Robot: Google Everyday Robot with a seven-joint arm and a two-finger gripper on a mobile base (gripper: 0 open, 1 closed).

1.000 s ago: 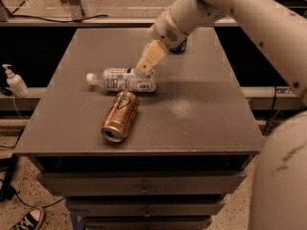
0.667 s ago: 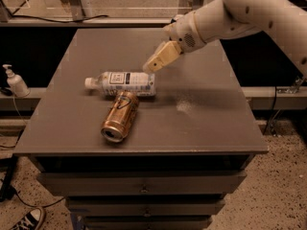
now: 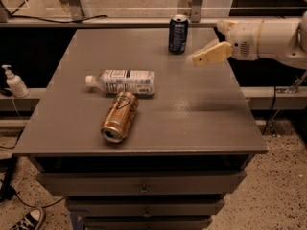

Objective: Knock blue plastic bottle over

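Note:
The blue plastic bottle (image 3: 123,82) lies on its side on the grey table (image 3: 192,119), left of centre, its white cap pointing left. It is clear with a white-grey label. My gripper (image 3: 197,59) hangs above the table's right rear part, on a white arm reaching in from the right. It is well apart from the bottle, to its right and further back.
A gold-brown can (image 3: 119,116) lies on its side just in front of the bottle, touching or nearly touching it. A dark blue can (image 3: 178,34) stands upright at the back edge. A small white pump bottle (image 3: 15,82) stands off the table at the left.
The arm has pulled back to the right and away from the bottle, uncovering the dark blue can. The bottle and gold can lie as before.

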